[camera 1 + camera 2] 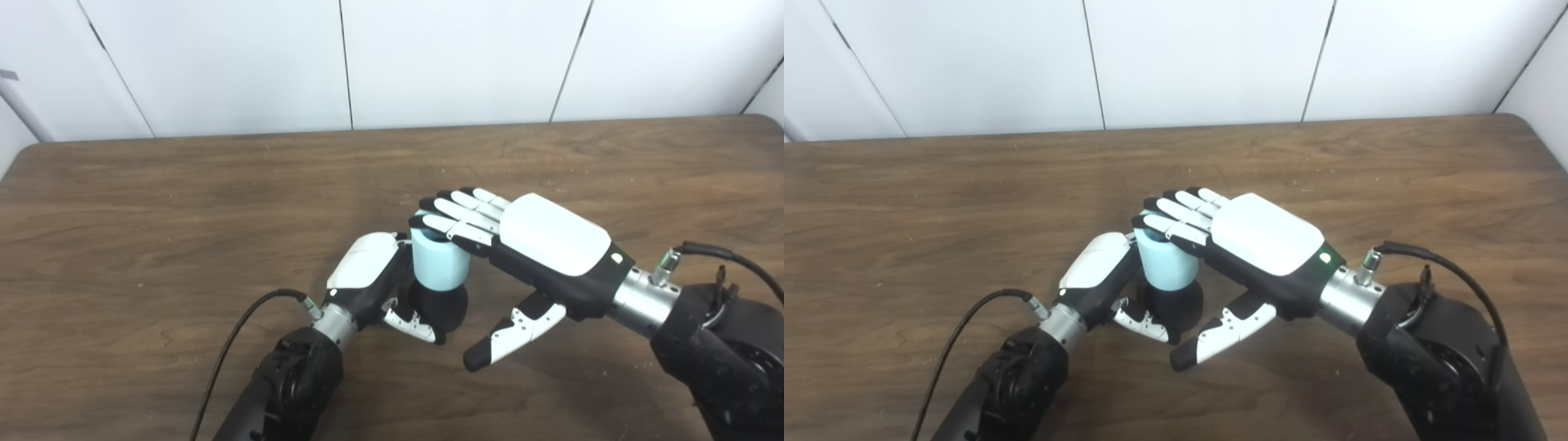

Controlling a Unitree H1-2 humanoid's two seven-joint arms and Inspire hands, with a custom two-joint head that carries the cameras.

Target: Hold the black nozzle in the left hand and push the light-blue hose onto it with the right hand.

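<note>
Wood table (153,202): brown, scuffed; carried both hands and the parts, near its middle.
Left cable (236,340): black, ran from the left wrist down toward the bottom edge.
Left hand (367,275): lay low on the table, white back up, clamped on the black nozzle; thumb (413,323) wrapped across the nozzle's front, fingers hidden behind it.
Black nozzle (442,306): dark rounded body, sat inside the left hand's grip, just right of its palm; only the lower part showed below the hose.
Light-blue hose (438,263): short upright cylinder, stood on top of the nozzle and touched it; sat between the two hands, right of the left hand's back. How far it was seated on the nozzle could not be told.
Right hand (539,245): above and right of the hose, palm down, spread flat and holding nothing; fingertips (429,220) rested on the hose's top rim; thumb (511,335) hung down apart from the fingers, right of the nozzle, not touching it.
Right cable (729,260): black, looped out of the right wrist.
Wall panels (429,61): white, behind the table's far edge.
</note>
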